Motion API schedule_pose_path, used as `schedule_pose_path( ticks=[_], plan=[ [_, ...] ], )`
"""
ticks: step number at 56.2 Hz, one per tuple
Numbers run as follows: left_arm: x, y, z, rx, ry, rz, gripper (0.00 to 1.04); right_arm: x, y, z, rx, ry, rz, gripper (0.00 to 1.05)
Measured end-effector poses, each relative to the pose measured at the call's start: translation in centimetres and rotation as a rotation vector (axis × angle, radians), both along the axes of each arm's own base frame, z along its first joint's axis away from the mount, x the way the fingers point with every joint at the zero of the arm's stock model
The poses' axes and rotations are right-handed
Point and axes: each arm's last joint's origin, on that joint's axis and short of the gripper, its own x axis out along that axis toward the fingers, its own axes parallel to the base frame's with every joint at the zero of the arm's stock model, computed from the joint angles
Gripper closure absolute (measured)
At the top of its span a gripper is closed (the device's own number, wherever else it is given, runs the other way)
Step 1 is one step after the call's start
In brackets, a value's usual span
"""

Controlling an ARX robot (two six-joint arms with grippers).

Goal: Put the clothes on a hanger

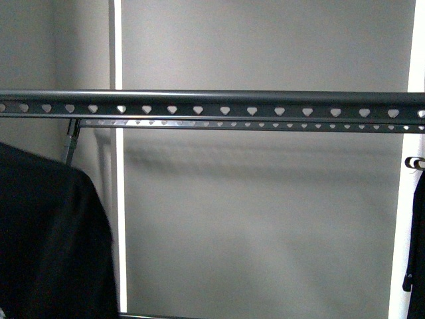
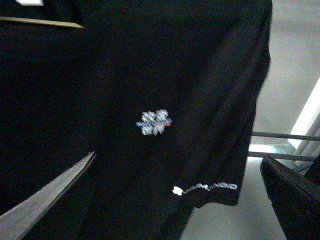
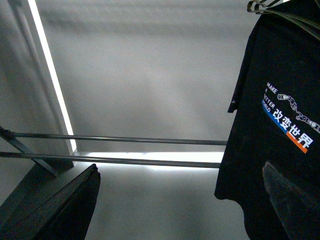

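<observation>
- I think the hanging step has not started yet: no shirt hangs on the part of the long rail that shows.
- Far left, the clothes (image 1: 46,232), a black T-shirt with a small white and blue print, sit low under the rail. I cannot see what holds them up.
- The left hand (image 2: 177,157) is spread wide open in front of that shirt and pinches nothing.
- In the middle is the hanger (image 1: 212,106), a dark rack with a row of heart holes.
- The right hand (image 3: 180,167) is spread wide open too, and empty.
- Far right, a second black T-shirt (image 3: 270,150) hangs from a thin wire hook (image 3: 265,6).
- Next, I think a hand must grab a shirt near its top and lift it higher than the rail.
- Count: two shirts, one rack with two holed rails, two hands.
</observation>
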Motion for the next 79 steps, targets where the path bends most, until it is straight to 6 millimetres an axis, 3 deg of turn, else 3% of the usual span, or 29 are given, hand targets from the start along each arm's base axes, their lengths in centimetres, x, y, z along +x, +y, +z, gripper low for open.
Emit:
schedule_pose_path(
  ticks=[21,29,36,42,54,66,79],
  plan=[
    [0.0,0.0,0.0,0.000,0.000,-0.002,0.07,0.0,0.0,0.0,0.000,0.000,0.000,0.07],
    [1.1,-0.6,0.0,-0.019,0.303,-0.350,0.07,0.0,0.0,0.0,0.000,0.000,0.003,0.07],
    [5.2,-0.6,4.7,-0.193,0.290,-0.131,0.07,0.0,0.0,0.0,0.000,0.000,0.002,0.07],
    [11.7,-0.1,7.9,-0.533,0.397,0.128,0.07,0.0,0.0,0.0,0.000,0.000,0.002,0.07],
    [21.4,-1.2,9.9,-0.737,0.375,0.255,0.07,0.0,0.0,0.0,0.000,0.000,0.002,0.07],
    [26.6,-1.6,11.6,-0.728,0.286,0.312,0.07,0.0,0.0,0.0,0.000,0.000,0.002,0.07],
    [29.8,-0.9,11.6,-0.687,0.285,0.385,0.07,0.0,0.0,0.0,0.000,0.000,0.002,0.07]
  ],
)
